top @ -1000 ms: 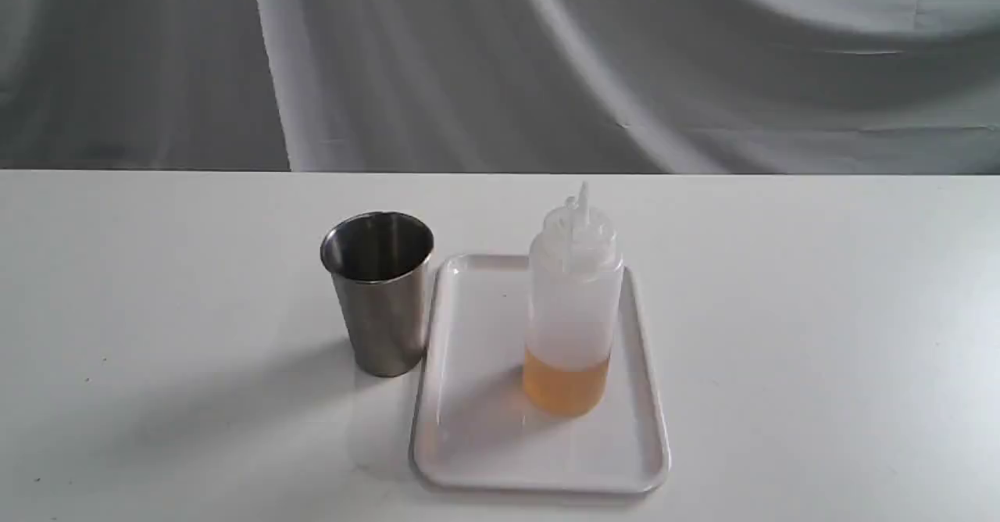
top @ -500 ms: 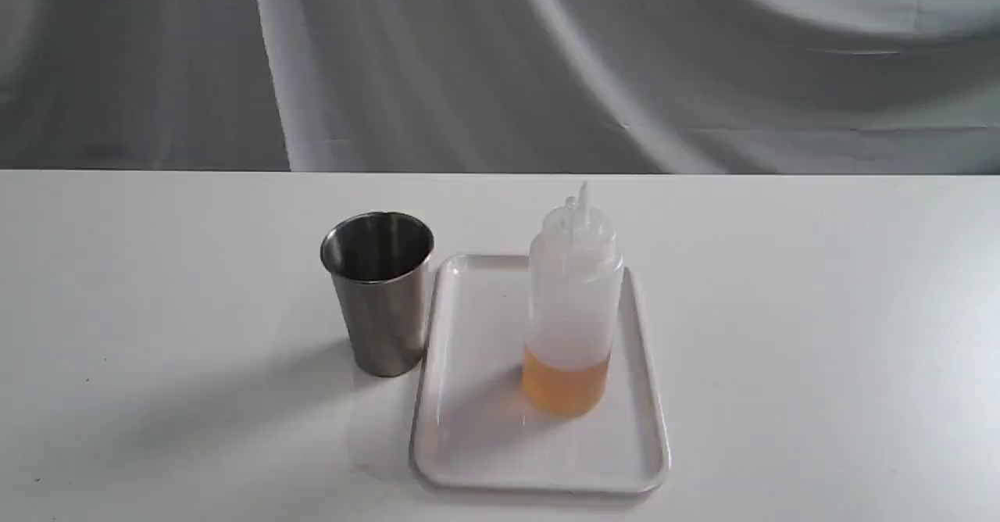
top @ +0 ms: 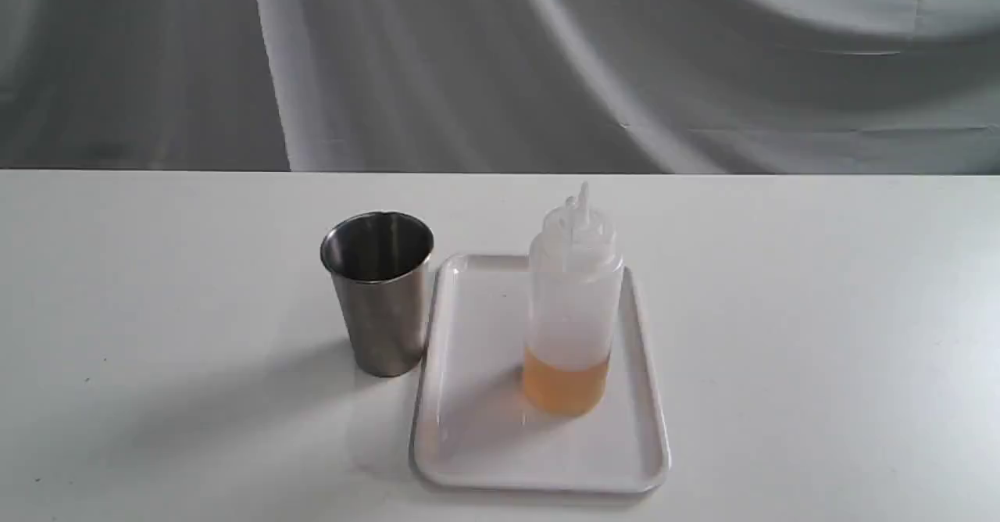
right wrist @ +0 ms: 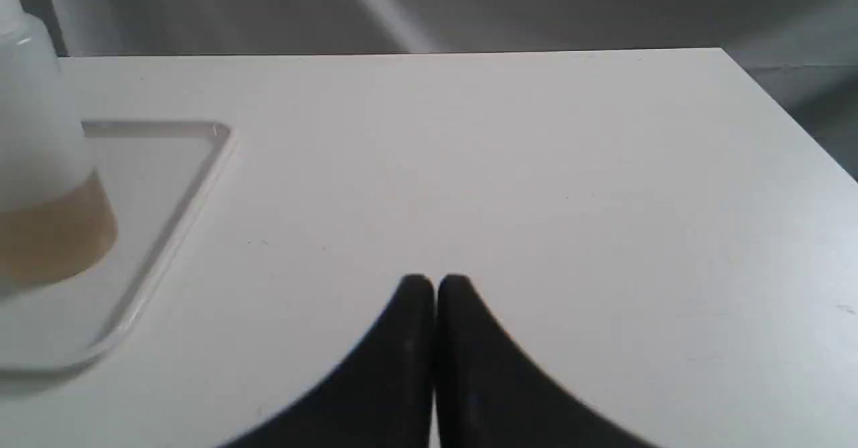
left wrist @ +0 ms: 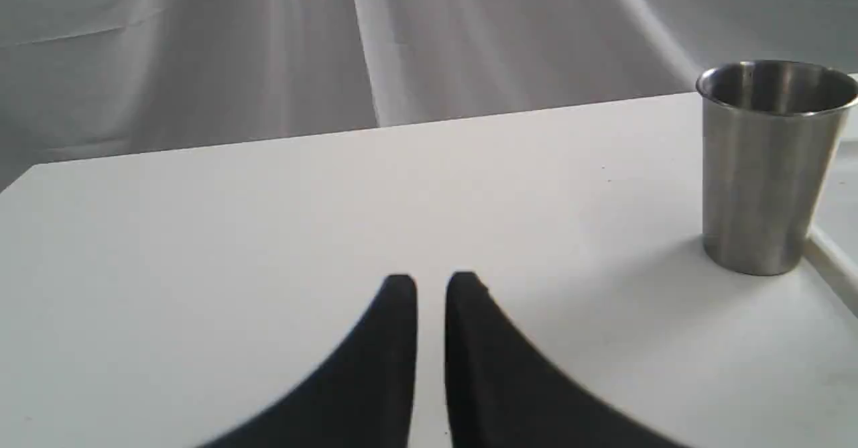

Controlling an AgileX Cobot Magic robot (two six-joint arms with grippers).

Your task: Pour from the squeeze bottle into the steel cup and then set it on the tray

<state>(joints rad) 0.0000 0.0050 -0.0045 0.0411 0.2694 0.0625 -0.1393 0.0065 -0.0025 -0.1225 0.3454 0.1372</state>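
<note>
The squeeze bottle stands upright on the white tray, with amber liquid in its lower part; the right wrist view catches the bottle and a tray corner. Just left of the tray stands the steel cup, upright on the table, also in the left wrist view. Neither arm appears in the exterior view. My left gripper hangs high over bare table, well away from the cup, fingers nearly touching and holding nothing. My right gripper is shut and empty, away from the tray.
The white table ends at a far edge in front of a grey draped cloth. In the right wrist view the table's corner shows beyond my gripper.
</note>
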